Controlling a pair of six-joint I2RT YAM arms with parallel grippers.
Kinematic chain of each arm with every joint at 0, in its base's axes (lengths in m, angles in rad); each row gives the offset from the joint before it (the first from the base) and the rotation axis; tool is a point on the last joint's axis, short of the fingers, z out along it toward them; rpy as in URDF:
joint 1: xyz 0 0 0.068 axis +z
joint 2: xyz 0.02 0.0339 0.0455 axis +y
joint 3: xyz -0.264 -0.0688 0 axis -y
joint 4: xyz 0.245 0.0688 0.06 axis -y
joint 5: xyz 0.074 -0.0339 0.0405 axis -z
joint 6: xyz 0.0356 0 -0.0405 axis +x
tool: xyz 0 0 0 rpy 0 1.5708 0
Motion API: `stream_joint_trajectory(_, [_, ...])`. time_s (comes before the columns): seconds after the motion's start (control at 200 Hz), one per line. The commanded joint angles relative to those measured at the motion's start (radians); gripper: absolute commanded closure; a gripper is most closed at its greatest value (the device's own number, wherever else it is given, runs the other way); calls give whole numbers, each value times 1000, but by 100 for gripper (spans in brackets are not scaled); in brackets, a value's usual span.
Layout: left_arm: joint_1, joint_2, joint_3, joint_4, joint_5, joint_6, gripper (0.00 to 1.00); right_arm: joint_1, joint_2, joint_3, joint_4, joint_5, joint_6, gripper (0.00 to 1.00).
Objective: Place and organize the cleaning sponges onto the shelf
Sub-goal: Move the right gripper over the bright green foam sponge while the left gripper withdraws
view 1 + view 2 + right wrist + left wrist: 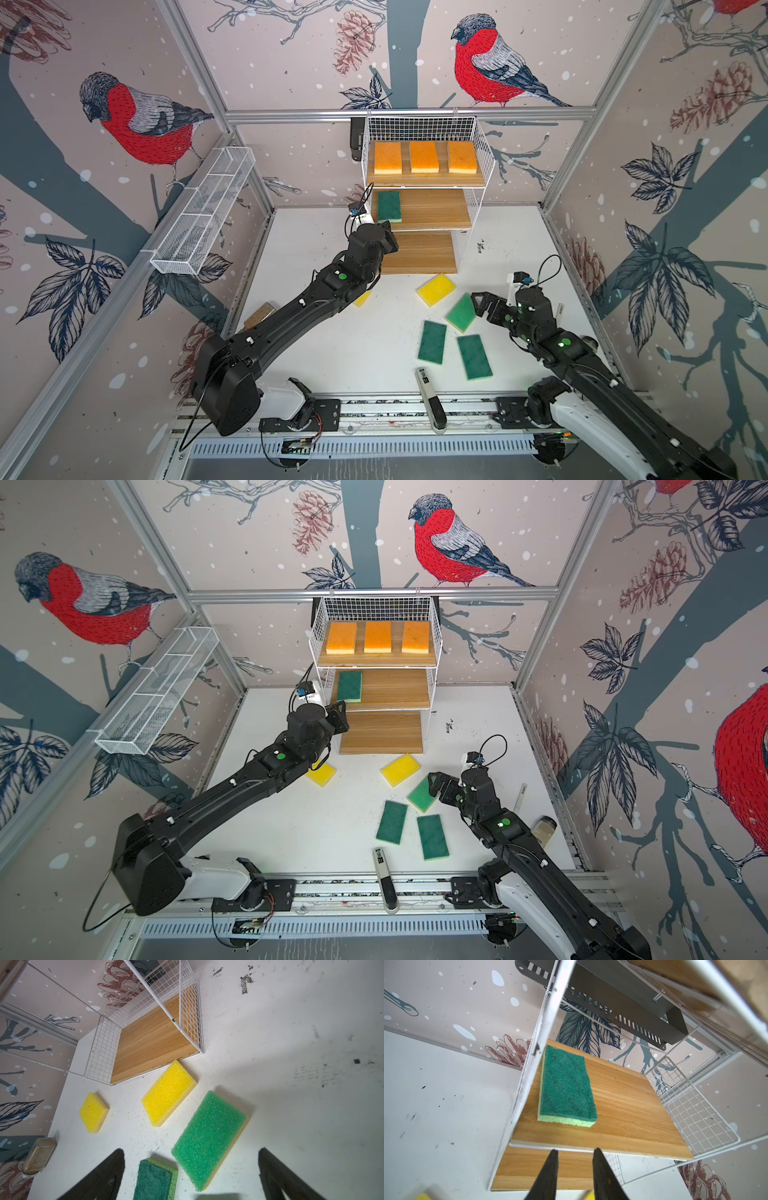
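Observation:
Three orange sponges [424,157] lie in a row on the shelf's [482,137] top board. One dark green sponge [566,1086] lies flat on the left of the middle board [432,208]; the bottom board is bare. My left gripper [575,1150] hovers open and empty just in front of that sponge, above the bottom board [419,253]. On the table lie a yellow sponge [436,289], another yellow one [321,774] partly under my left arm, a light green sponge [209,1138] and two dark green ones [432,342] [474,356]. My right gripper [191,1149] stands wide open over the light green sponge.
A long white mesh trough [203,212] hangs on the left wall. A slim white-and-black device [430,399] lies at the table's front edge. A small jar [544,831] stands at the right edge and a brownish block [259,316] at the left.

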Motion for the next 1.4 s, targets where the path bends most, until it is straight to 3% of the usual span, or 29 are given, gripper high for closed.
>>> stream_joint_trajectory(0.0, [-17,-33,-15,-73,3,7,64,53,19,14,-24,116,86,0])
stream_joint_trajectory(0.155, [-52,-101,-71,-152,-30,10,58,157,73,12,-20,211,185,0])
stream_joint_trajectory(0.37, [-55,-188,-168,-204,11,-2,52,247,212,55,-21,287,267,0])
stream_joint_trajectory(0.836, [-20,-273,-310,-191,115,-19,49,289,557,210,-92,307,390,0])
stream_joint_trajectory(0.996, [16,-299,-362,-160,178,-24,49,305,613,229,-111,300,435,0])
stream_joint_trajectory(1.397, [51,-328,-433,-143,210,-19,48,310,723,288,-126,298,480,3])
